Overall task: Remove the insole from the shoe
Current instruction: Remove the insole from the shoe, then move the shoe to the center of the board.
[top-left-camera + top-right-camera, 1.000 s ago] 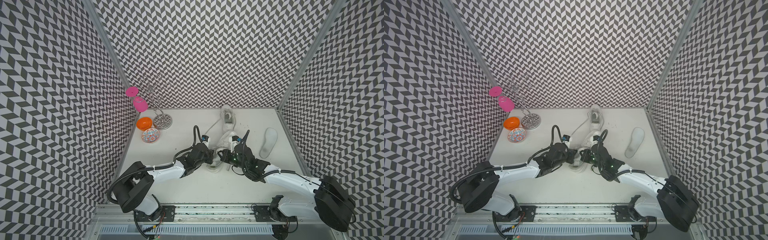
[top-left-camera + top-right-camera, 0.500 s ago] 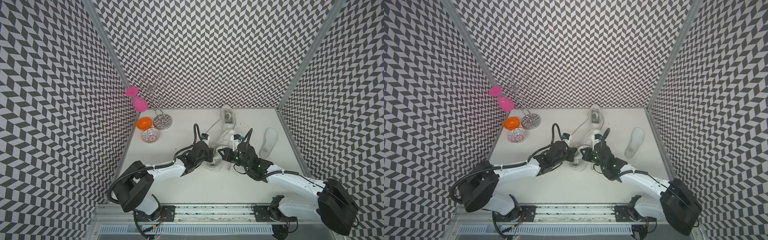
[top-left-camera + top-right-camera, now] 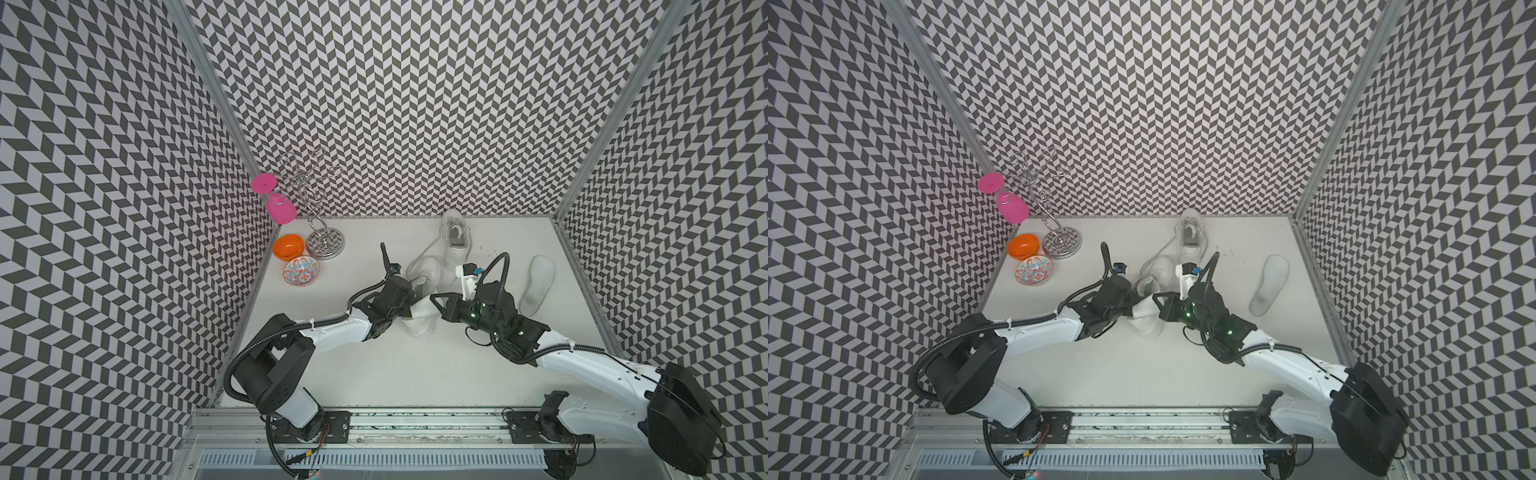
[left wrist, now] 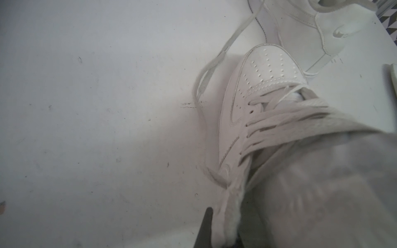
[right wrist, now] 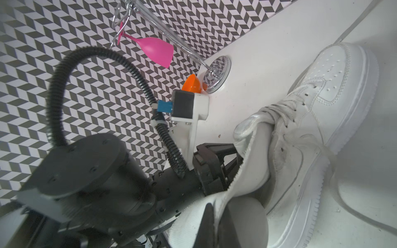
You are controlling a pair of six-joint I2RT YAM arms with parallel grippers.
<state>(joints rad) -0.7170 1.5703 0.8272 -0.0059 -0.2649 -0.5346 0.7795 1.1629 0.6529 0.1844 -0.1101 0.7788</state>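
White counter (image 3: 374, 374): right fingers (image 5: 207, 227) clamp the insole (image 5: 251, 154), partly out of the sneaker (image 5: 322, 107); left fingers (image 4: 205, 232) pinched shut at its collar. Pull steadily toward four o'clock, sneaker braced.

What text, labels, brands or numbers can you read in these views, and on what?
No legible words or numbers in any view.
Far shoe: a curved logo mark on its side, with no letters. The small marks near its sole edge are too blurred to read.
Near shoe: no text shows.
Patterned bowl: ornament only, no lettering.
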